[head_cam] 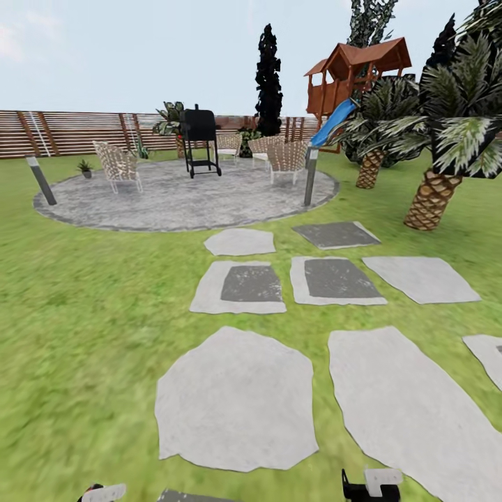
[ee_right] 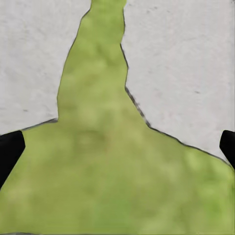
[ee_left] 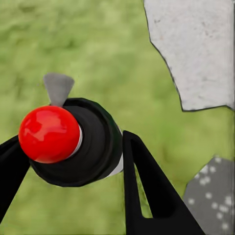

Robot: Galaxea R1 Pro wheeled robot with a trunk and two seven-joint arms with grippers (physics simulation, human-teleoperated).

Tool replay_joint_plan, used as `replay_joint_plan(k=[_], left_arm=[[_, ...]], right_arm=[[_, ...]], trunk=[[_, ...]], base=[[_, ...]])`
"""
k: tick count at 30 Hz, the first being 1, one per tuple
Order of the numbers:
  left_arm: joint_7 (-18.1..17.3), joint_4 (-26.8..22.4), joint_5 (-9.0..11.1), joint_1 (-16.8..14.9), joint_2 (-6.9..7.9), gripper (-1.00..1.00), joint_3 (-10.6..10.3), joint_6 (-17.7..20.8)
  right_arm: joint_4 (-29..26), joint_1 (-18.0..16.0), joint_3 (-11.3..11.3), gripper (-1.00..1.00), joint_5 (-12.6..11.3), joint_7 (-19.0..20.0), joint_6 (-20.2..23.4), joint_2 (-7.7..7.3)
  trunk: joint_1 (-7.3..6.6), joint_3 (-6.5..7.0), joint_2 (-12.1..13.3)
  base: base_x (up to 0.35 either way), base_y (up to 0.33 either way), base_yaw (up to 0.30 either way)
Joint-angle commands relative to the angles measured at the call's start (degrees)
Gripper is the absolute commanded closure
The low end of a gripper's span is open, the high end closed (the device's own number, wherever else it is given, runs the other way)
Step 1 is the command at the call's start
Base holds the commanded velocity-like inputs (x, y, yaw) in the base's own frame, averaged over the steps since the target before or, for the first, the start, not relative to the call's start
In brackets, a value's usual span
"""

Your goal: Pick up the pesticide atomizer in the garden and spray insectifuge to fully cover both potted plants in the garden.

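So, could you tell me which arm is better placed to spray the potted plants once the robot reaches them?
Left. The left gripper is shut on the atomizer; the right gripper is open, over grass. Several potted plants stand far ahead.

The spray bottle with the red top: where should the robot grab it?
Probably best to grip the spray bottle around its round black body, just behind the red cap, with the fingers coming in from opposite sides. The left gripper holds it that way, leaving the cap and grey nozzle free.
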Motion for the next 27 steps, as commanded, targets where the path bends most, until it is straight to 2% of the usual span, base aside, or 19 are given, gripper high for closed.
replay_joint_plan(k=[1,27], left_arm=[[0.17,0.03,0.03,-0.01,0.00,1.00,-0.01,-0.19],[0.68,0.01,0.05,0.02,0.08,1.00,0.26,-0.27]], right_arm=[[0.04,-0.03,-0.07,-1.00,0.60,-0.47,-0.05,0.00],[0.04,-0.03,-0.07,-1.00,0.66,-0.27,-0.05,0.00]], trunk=[[0.02,-0.05,-0.02],[0.02,-0.05,-0.02]], base=[[0.337,-0.092,0.000],[0.337,-0.097,0.000]])
